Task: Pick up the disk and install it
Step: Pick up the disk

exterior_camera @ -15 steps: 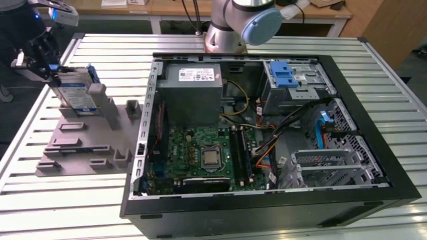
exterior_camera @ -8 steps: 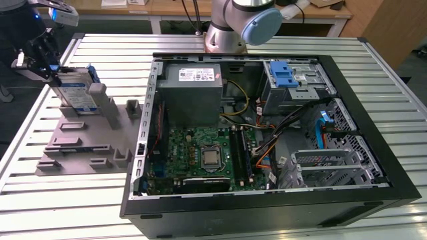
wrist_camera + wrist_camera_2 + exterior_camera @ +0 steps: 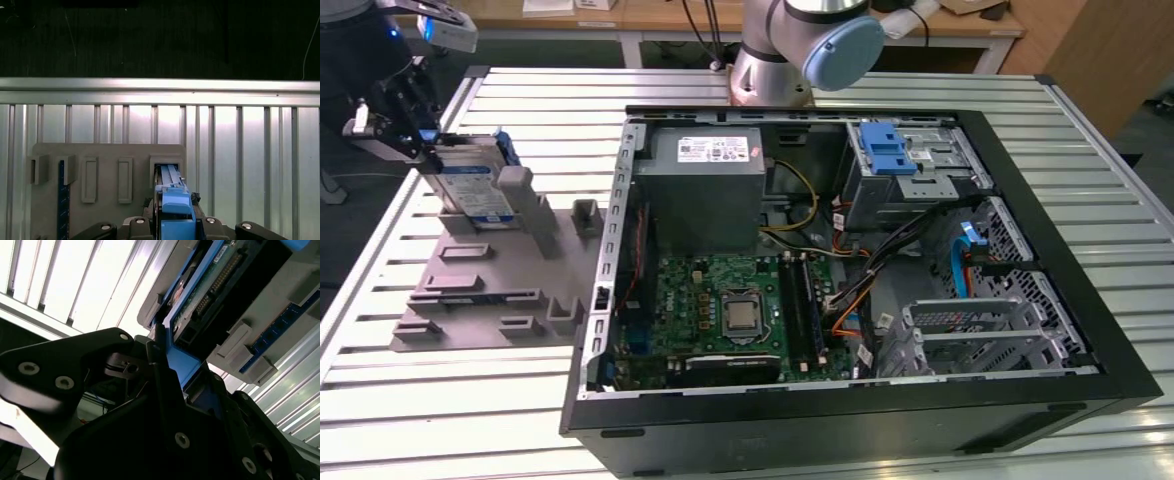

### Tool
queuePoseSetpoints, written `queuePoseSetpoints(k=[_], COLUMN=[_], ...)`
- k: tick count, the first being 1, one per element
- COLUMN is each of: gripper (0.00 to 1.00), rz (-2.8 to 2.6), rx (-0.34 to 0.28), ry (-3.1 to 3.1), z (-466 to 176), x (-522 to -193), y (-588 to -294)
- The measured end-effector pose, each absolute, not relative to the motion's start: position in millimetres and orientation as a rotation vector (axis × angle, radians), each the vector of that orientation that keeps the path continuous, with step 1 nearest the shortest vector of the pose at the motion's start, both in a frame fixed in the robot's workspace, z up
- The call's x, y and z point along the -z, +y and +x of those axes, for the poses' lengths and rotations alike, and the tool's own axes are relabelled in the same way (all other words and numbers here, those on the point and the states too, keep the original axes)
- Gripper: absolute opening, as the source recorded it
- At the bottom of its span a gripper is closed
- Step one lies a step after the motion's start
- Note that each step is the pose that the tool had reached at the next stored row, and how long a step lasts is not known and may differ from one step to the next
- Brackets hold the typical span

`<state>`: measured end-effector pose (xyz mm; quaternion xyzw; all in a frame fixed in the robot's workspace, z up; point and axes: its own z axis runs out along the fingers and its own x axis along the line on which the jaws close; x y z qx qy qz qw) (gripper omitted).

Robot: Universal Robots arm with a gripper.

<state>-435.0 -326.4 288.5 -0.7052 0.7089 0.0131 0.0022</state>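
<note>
At the exterior view's upper left we see the gripper (image 3: pixel 427 142) clamping the disk (image 3: pixel 470 185), upright in a grey rack (image 3: pixel 494 295).

The arm's base column (image 3: pixel 765 62) stands upright at the far middle of the exterior view. A blue-capped joint (image 3: pixel 845 50) sits just beside it on the exterior view's right. At the exterior view's far left the wrist (image 3: pixel 434 25) reaches in from above, and the black gripper (image 3: pixel 400 118) hangs below it. In both wrist views the gripper (image 3: pixel 175 365) (image 3: pixel 177 220) is closed on the blue carrier edge of the disk (image 3: pixel 470 180). Its dark fingers (image 3: pixel 156 352) press against that edge from either side, the jaws standing narrow.
</note>
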Motion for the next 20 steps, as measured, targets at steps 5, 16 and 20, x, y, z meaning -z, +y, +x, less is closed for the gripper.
queuePoseSetpoints(k=[5, 16, 20], gripper=[0.37, 0.37, 0.37], rz=[-2.213, -2.213, -2.213], rx=[-0.041, -0.041, -0.041], ry=[2.224, 2.224, 2.224], z=[-435.0, -435.0, -435.0], x=[-292.1, -305.8, -310.7], y=[-326.4, -326.4, -326.4])
